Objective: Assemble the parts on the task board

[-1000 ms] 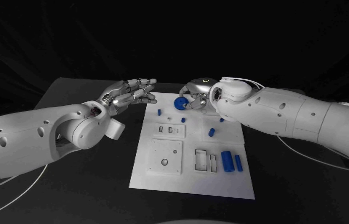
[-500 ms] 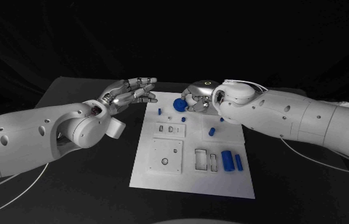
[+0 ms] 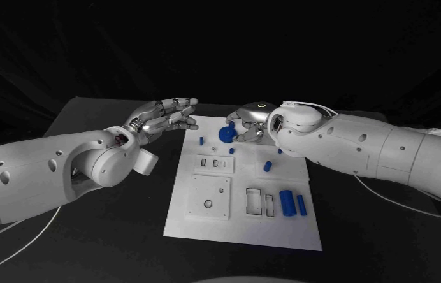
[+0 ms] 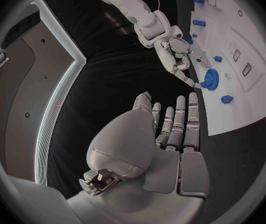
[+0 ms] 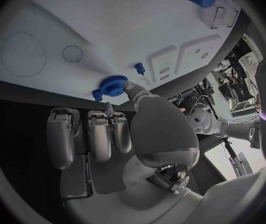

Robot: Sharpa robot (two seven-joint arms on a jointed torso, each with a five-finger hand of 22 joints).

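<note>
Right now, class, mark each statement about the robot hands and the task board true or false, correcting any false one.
1. The right robot hand touches the blue gear. True.
2. The left robot hand holds a blue part. False: it is empty, fingers apart.
3. Two blue cylinders lie side by side on the task board. True.
4. The gear lies off the board on the black table. False: it is over the board.

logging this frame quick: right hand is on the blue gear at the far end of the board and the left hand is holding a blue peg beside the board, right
Not quite. The right hand is on the blue gear at the far end of the task board, but the left hand holds nothing: it hovers open beside the board's far left corner. The left wrist view shows its palm bare and fingers straight.
</note>
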